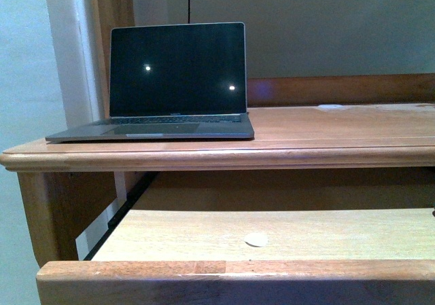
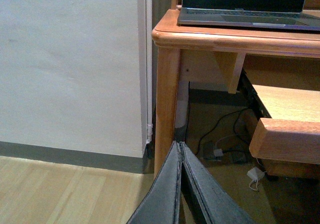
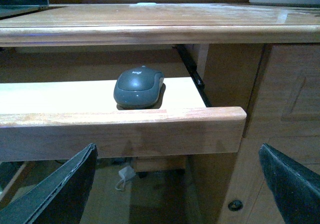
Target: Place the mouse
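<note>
Wooden desk (image 1: pixel 326 125) fills the front view, w/ a laptop (image 1: pixel 178 74) open and dark-screened on its left part. Pale wall (image 2: pixel 70 59) stands off to the side. Under the top, a pull-out tray (image 3: pixel 125 129) is drawn forward. The mouse (image 3: pixel 139 87) sits flat on that tray toward its right end, near the slide rail (image 3: pixel 192 72), w/ nothing touching it. Front view doesn't show it clearly.

Right gripper (image 3: pixel 177 146) hangs out in front of the tray's front rail, jaws spread wide and empty, apart from the mouse. Left gripper (image 2: pixel 179 145) is down by the desk's left leg (image 2: pixel 166 99), fingers pressed together w/ nothing btwn them. It's prob. parked out of the way, since the mouse is on the other side.

Judgement: the mouse lies free, so either it's already where it belongs or it needs fetching up to the desk top. Can't tell which from the task wording.

If fetching:
- The front rail stands btwn gripper and mouse.
- The desk edge overhangs the tray's back part, so come in over the rail and draw the mouse outward before lifting.
- The domed matte shell prob. needs a grip low across the sides, as it could slip if pinched high.
- Side cabinet (image 3: pixel 290 84) close on the right limits room.

Cables (image 2: pixel 220 134) on the floor under the desk aren't in the way.
</note>
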`<state>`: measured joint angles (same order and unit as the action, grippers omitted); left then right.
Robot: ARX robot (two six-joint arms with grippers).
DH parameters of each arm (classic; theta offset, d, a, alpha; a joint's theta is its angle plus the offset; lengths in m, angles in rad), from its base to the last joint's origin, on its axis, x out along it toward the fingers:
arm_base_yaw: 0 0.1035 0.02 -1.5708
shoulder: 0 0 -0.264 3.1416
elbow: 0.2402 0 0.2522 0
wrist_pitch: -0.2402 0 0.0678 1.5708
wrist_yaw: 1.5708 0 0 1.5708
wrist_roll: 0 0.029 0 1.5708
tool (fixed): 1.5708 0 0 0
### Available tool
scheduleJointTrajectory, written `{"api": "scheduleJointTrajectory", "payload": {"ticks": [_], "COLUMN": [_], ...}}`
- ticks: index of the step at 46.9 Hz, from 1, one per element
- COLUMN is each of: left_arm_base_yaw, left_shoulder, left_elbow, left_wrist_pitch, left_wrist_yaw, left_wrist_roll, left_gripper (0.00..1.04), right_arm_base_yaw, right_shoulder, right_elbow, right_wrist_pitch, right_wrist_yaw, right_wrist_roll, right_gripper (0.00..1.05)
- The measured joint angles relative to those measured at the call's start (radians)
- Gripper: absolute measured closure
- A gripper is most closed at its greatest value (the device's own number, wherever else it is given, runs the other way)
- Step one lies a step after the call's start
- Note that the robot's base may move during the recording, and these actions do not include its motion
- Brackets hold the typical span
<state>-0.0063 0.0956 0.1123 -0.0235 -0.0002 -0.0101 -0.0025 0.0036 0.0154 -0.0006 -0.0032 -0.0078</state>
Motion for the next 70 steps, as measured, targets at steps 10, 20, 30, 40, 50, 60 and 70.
{"api": "scheduleJointTrajectory", "payload": {"ticks": [10, 20, 30, 40, 50, 60, 70], "left_arm_base_yaw": [0.000, 0.000, 0.001, 0.001, 0.001, 0.001, 0.001], "left_shoulder": [-0.021, -0.038, -0.065, -0.090, -0.090, -0.090, -0.090], "left_elbow": [-0.027, -0.048, -0.074, -0.100, -0.100, -0.100, -0.100], "left_wrist_pitch": [0.006, 0.011, 0.018, 0.018, 0.018, 0.018, 0.018], "left_wrist_yaw": [0.000, 0.000, 0.000, 0.000, 0.000, 0.000, 0.000], "left_wrist_roll": [0.000, 0.000, 0.000, 0.001, 0.001, 0.001, 0.001], "left_gripper": [1.02, 1.02, 1.02, 1.02, 1.02, 1.02, 0.92], "right_arm_base_yaw": [0.000, 0.035, 0.119, 0.105, 0.153, 0.298, 0.369], "right_shoulder": [0.000, 0.089, 0.363, 0.543, 0.666, 0.857, 1.052], "right_elbow": [0.000, 0.047, 0.131, 0.273, 0.413, 0.503, 0.583], "right_wrist_pitch": [0.000, -0.121, 0.004, 0.093, 0.109, 0.191, 0.244], "right_wrist_yaw": [0.000, 0.075, 0.089, 0.090, 0.115, 0.177, 0.221], "right_wrist_roll": [0.000, 0.045, 0.061, 0.050, 0.013, -0.047, -0.093], "right_gripper": [0.07, 0.07, 0.07, 0.07, 0.07, 0.07, 0.07]}}
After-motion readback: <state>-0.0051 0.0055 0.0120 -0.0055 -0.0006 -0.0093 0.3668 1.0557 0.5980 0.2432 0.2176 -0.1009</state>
